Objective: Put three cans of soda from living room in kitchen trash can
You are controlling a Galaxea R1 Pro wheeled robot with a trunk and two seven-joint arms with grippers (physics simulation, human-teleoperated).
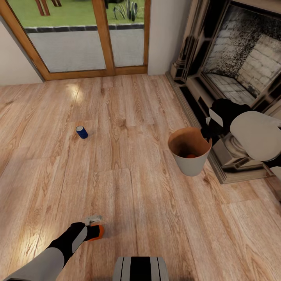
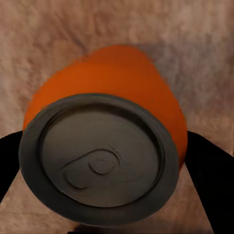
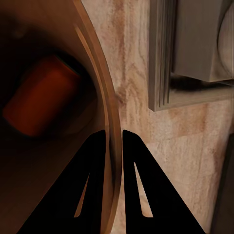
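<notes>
Wood-framed glass doors (image 1: pixel 84 37) face the plank floor (image 1: pixel 148 203), beside a fireplace (image 1: pixel 238 70) (brick-lined inside).

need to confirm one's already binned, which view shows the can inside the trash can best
The right wrist view: the orange can lies on its side inside the bin. The head view shows just an orange sliver of it; the left wrist view shows another can.
</notes>
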